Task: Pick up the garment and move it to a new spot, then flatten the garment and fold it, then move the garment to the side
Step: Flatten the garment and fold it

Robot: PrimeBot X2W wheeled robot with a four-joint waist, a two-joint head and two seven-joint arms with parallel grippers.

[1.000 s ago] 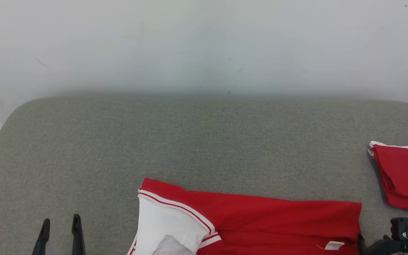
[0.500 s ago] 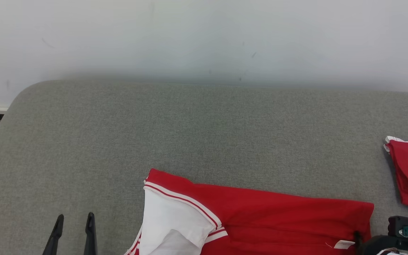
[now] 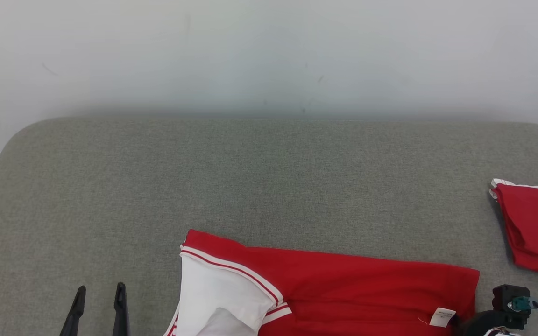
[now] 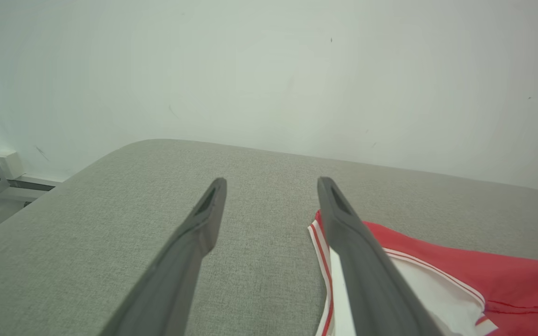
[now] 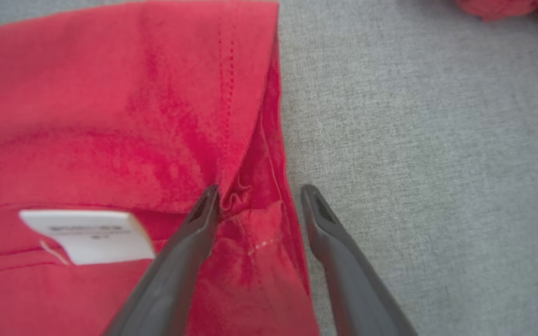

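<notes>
- On the grey cushion [image 3: 250,177], the garment [image 3: 353,284] is being straddled at its edge by the right gripper [image 5: 259,187], spread, nothing clamped
- the left gripper [image 4: 271,179] is being held wide, empty

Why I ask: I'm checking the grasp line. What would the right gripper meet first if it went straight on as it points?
Probably the red garment: its side edge lies between the open fingers of the right gripper. One finger sits over the fabric, the other over the grey cushion. Depth is unclear.
</notes>
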